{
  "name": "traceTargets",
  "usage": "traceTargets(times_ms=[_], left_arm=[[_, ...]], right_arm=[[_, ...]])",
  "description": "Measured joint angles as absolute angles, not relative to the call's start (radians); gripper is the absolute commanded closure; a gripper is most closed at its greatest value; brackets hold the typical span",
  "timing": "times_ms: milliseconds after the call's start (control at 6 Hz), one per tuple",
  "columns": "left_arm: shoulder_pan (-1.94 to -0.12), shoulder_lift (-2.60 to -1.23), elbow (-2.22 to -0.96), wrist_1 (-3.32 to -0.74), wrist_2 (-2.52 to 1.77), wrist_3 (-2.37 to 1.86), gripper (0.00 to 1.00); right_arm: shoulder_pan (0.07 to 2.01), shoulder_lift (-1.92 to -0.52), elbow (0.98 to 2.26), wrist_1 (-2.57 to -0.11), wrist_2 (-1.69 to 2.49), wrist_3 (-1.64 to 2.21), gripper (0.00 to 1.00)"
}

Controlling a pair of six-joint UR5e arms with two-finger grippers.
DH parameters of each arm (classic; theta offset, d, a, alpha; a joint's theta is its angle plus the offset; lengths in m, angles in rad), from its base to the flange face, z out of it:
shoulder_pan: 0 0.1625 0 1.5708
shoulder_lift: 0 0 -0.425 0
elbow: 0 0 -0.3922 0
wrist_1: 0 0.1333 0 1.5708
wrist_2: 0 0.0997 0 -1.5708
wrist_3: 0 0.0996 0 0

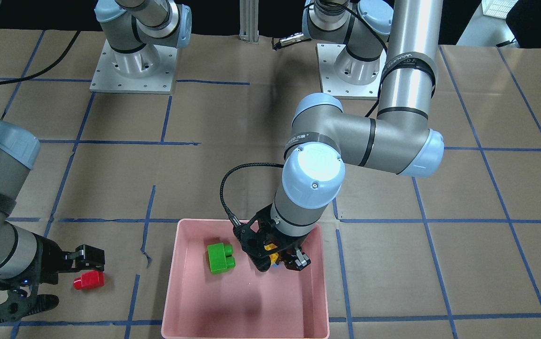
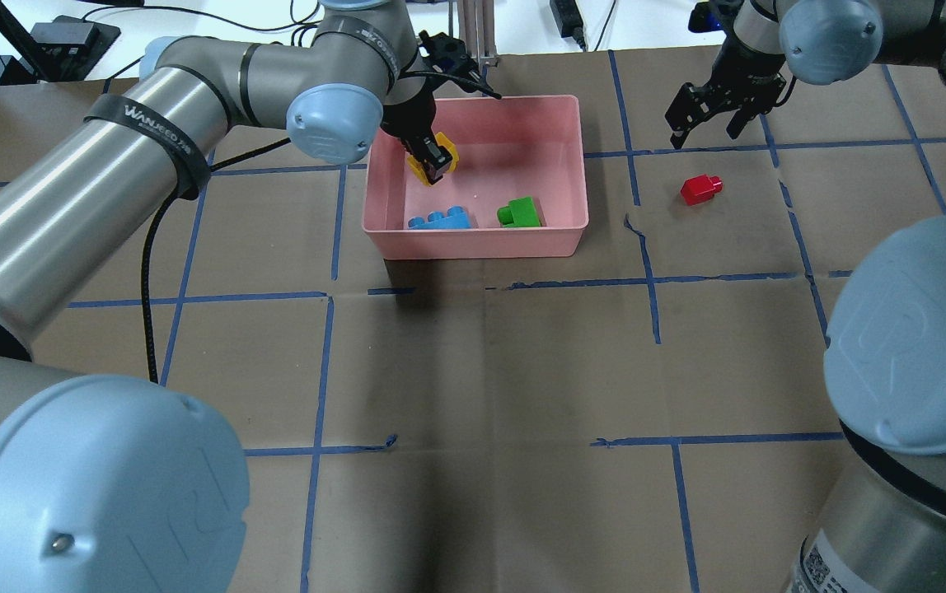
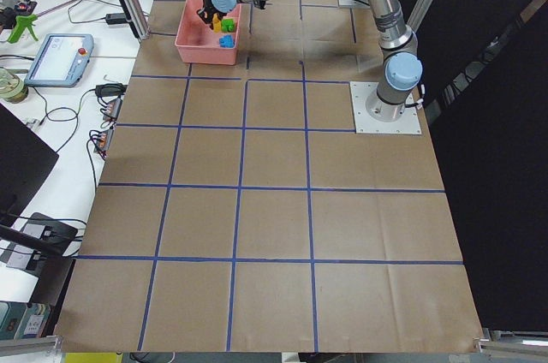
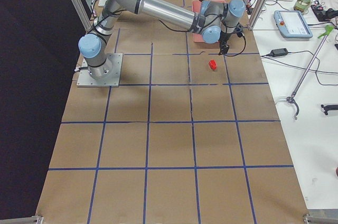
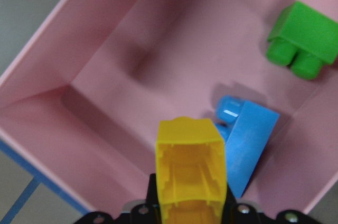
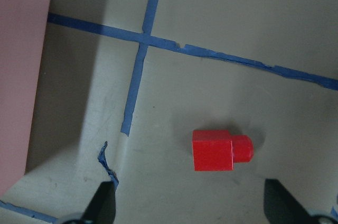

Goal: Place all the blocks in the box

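The pink box stands at the table's far middle and also shows in the front view. A green brick and a light-blue brick lie inside it. My left gripper is shut on the yellow brick and holds it above the box's floor, over the blue brick. The red brick lies on the table to the right of the box. My right gripper is open and empty, raised above the red brick.
Brown paper with blue tape lines covers the table. The two arm bases stand at the robot's side. The box's corner shows at the left of the right wrist view.
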State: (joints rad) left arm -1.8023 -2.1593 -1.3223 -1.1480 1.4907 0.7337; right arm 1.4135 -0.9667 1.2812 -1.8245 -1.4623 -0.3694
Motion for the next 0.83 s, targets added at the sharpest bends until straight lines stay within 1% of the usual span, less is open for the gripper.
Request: traceTargets(times_ms=[167, 500, 833], left_arm=[[-1.814, -2.163, -1.324, -1.140, 1.486, 0.735, 0.02], [-1.813, -2.153, -1.318, -1.145, 1.484, 0.734, 0.02], [-1.786, -2.083, -1.323, -1.241, 1.486, 0.730, 0.02]], right_arm=[[1.411, -0.962, 1.287, -1.831, -1.468, -0.269, 0.00], [1.410, -0.952, 1.295, -1.840, -1.478, 0.050, 0.01], [1.410, -0.929, 1.316, -1.898, -1.523, 0.362, 0.02]])
